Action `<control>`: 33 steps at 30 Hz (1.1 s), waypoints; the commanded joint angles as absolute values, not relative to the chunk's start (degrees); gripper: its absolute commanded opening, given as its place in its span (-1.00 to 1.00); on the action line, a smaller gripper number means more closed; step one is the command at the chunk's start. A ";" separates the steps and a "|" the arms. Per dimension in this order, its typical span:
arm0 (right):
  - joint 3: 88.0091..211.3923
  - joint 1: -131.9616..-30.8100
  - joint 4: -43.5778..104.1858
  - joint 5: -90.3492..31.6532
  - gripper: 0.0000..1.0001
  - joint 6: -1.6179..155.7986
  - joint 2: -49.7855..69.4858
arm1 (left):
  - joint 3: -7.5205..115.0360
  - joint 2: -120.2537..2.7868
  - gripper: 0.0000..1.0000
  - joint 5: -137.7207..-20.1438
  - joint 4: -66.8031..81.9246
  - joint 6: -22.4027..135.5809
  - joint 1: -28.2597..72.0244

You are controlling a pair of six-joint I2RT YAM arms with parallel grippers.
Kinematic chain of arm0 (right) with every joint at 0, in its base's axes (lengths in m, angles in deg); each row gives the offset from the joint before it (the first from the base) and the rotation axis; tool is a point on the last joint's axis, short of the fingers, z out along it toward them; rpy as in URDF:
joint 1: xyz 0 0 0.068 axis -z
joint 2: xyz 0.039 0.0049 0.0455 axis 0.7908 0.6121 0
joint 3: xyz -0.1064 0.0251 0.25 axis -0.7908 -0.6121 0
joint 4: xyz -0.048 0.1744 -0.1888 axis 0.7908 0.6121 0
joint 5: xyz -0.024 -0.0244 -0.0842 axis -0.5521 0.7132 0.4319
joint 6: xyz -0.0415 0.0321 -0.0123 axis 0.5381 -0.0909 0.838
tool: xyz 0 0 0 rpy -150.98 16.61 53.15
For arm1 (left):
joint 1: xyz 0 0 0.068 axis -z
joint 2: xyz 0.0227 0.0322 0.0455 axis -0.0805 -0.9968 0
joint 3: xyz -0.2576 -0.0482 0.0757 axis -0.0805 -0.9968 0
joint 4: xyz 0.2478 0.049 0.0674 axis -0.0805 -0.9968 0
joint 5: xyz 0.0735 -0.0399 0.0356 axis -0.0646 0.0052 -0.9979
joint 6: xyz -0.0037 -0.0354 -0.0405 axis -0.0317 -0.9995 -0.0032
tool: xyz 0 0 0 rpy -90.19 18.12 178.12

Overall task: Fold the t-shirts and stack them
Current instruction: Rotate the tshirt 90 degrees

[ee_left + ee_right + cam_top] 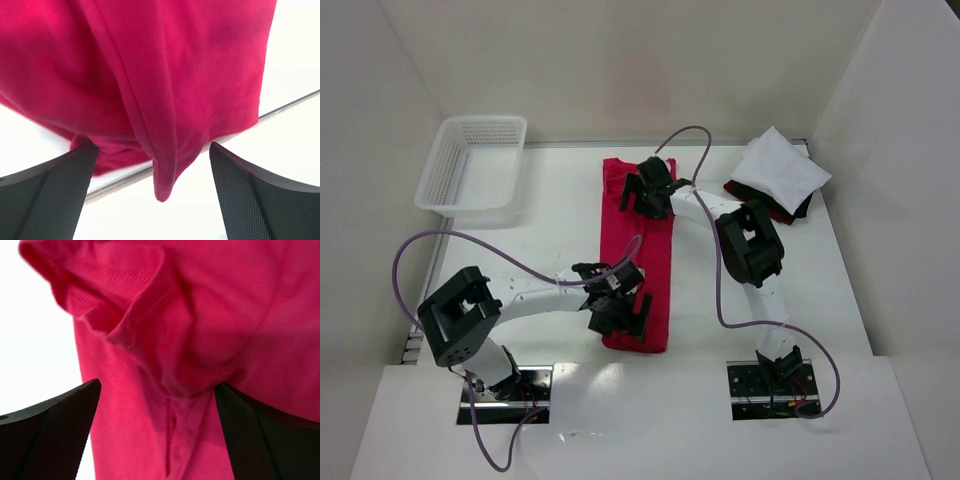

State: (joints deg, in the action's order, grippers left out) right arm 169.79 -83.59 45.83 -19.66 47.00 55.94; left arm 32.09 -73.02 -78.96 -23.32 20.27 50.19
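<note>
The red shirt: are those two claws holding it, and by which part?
Nothing is held. Both stand open over the red shirt: left gripper at its near end, right gripper at its far end.

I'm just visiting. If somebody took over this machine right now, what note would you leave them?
Left claw: open, at the near end of the red shirt.
Right claw: open, at its far end.
Done: red shirt lies folded into a long strip mid-table; white shirt sits folded on the dark shirt, far right.
Left: probably fold the red strip shorter, then stack it with the others.
</note>
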 commanded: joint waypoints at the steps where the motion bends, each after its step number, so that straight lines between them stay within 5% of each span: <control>1: 172.94 -82.49 48.08 -18.28 0.99 49.80 55.35 | 33.78 -70.00 1.00 -79.35 -30.64 17.37 51.28; 11: 183.47 -80.47 52.29 -13.72 0.99 53.67 53.04 | 49.97 -60.41 1.00 -96.25 -33.40 19.65 50.06; 33: 188.50 -78.19 54.76 -10.19 0.99 52.79 64.73 | 47.42 -85.10 1.00 -97.31 -25.66 25.63 48.91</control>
